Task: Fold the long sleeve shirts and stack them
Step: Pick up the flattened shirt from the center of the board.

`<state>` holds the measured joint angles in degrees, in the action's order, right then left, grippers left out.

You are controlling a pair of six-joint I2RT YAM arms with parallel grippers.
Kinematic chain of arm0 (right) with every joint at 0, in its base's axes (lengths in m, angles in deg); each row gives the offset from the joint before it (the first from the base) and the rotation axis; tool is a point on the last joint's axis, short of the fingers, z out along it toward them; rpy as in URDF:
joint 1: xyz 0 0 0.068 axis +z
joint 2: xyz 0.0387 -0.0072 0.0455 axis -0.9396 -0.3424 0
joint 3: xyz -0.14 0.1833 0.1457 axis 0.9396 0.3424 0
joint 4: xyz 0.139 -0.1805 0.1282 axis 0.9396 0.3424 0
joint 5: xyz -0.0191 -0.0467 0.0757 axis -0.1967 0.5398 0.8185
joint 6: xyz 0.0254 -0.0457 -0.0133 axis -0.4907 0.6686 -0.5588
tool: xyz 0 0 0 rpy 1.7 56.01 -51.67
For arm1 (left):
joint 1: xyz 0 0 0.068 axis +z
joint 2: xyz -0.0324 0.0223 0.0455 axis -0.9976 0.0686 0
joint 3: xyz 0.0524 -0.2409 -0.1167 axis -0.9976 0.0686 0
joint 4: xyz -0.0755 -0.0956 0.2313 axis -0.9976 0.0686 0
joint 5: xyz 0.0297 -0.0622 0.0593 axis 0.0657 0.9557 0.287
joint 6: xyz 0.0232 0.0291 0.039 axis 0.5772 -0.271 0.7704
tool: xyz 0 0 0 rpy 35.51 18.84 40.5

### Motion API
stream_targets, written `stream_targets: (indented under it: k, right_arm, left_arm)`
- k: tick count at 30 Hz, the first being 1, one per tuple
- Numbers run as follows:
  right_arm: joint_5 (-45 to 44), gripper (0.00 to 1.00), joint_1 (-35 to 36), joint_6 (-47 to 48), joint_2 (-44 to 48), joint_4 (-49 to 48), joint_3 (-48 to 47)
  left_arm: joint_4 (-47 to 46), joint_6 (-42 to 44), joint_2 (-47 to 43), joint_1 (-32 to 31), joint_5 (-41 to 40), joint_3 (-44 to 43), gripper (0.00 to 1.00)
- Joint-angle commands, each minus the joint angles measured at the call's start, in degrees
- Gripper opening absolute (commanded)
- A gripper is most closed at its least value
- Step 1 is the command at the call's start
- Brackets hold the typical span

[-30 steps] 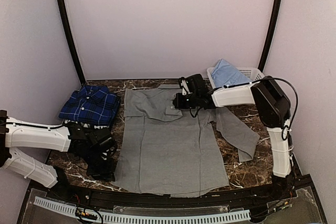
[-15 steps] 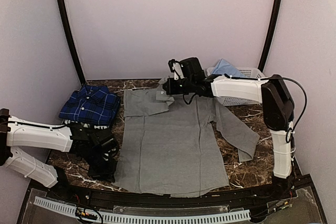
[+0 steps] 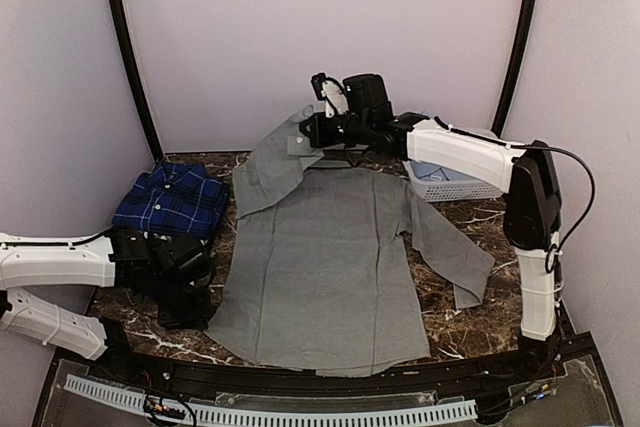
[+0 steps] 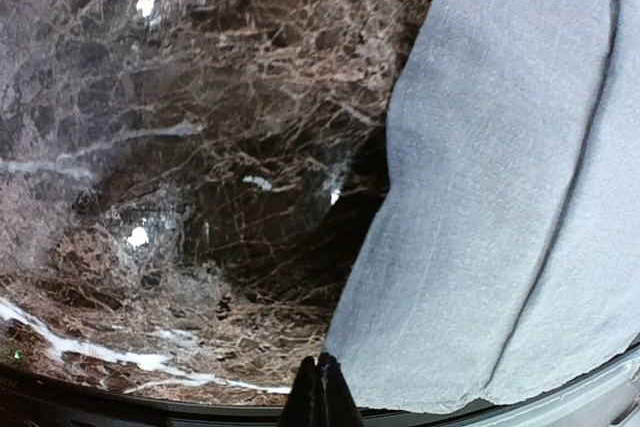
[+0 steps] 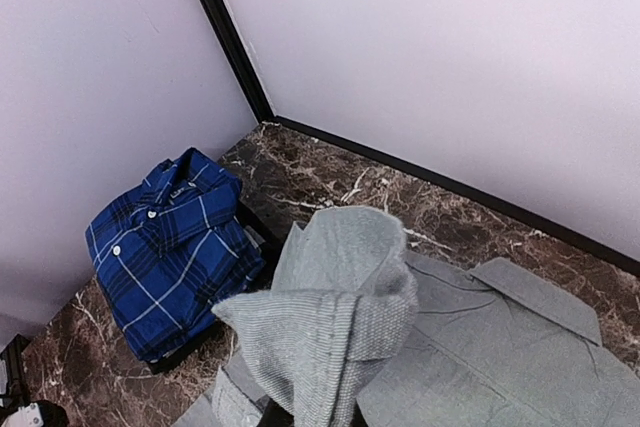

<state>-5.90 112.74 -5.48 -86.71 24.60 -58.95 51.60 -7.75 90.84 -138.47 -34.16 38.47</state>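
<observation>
The left fingers (image 4: 320,399) are pressed together to a point, low over the worktop (image 4: 150,167) at its near edge. The hem corner of the grey shirt (image 3: 320,267) touches their tips, but whether cloth is caught between them I cannot tell. On their other side is bare dark marble.

From that corner the plain grey shirt spreads away across the worktop, mostly flat, with a few long soft creases. Its right sleeve lies slack and bent toward the right edge.

Farther off, the right fingers (image 3: 314,129) are clamped on a bunch of the shirt's far left part. They hold it clear of the worktop, so the cloth droops below them in a loose fold. Down and to the left of those fingers the navy plaid shirt (image 3: 172,199) lies folded near the back left corner, just beside the grey one. Behind the right arm a white basket (image 3: 470,187) holds the light blue shirt (image 3: 437,170), close to the back wall.
</observation>
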Motion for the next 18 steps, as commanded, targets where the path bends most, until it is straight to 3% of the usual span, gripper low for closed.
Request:
stream_targets:
  k: [1,9,18]
  right_arm:
    - [0.1,0.0,0.3,3.6,4.4,-1.6,-3.9]
    - [-7.3,0.0,-1.2,8.6,9.4,1.9,-2.1]
    - [-13.6,0.0,-4.1,10.8,19.5,2.2,9.1]
  left_arm:
    - [3.1,2.0,-0.8,-0.3,-3.9,-3.3,0.0]
    - [-1.2,14.4,-1.3,-0.4,0.4,-10.1,0.0]
    - [-6.7,27.8,3.2,-0.6,10.5,-16.8,0.0]
